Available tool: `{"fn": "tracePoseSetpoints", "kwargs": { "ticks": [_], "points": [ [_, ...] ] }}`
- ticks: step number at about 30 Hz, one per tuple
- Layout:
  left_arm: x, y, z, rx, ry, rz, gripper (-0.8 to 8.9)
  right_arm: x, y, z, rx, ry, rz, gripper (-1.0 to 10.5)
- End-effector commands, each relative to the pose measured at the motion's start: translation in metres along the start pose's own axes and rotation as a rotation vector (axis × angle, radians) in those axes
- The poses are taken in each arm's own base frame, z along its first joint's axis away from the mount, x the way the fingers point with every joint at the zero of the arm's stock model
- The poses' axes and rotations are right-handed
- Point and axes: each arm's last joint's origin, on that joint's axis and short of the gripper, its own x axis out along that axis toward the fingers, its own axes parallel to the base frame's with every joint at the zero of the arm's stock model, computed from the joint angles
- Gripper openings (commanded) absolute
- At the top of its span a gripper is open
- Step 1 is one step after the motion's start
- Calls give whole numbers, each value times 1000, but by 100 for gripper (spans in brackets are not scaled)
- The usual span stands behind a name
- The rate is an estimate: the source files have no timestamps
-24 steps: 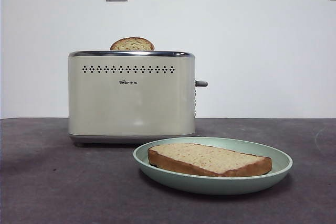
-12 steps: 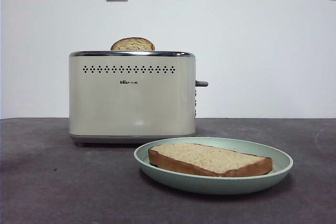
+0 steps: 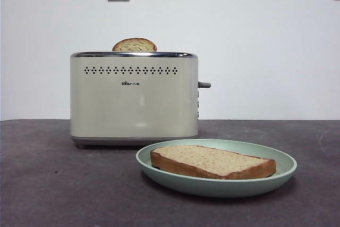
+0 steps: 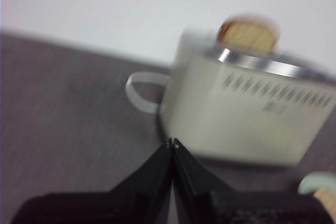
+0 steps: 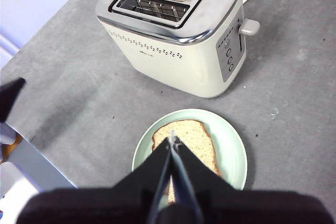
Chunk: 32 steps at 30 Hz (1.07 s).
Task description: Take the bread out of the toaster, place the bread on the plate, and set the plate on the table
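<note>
Front view: thick tan speckled slice of bread (image 3: 212,162) lies flat in the round pale mint-green plate (image 3: 284,171), which rests on the matte dark grey table (image 3: 48,184) just in front of the boxy cream toaster (image 3: 134,97).

Lying face up keeps the bread steady. Its long axis runs toward the toaster, domed end nearest it. A second slice (image 3: 134,45) stands in a slot. Both the left gripper (image 4: 172,144) and right gripper (image 5: 172,141) hang clear, jaws pressed together, empty.
</note>
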Motion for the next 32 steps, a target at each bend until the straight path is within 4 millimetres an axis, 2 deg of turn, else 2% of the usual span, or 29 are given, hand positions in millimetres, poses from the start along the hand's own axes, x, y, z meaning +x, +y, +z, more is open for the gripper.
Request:
{"fn": "tracePoseSetpoints", "kwargs": {
  "ticks": [1,32],
  "points": [
    [0,5,-12,-4,94,50,-3,1,0,-1,7,3,-2,2],
    [1,4,-11,9,80,47,-3,1,0,-1,7,3,-2,2]
  ]
}}
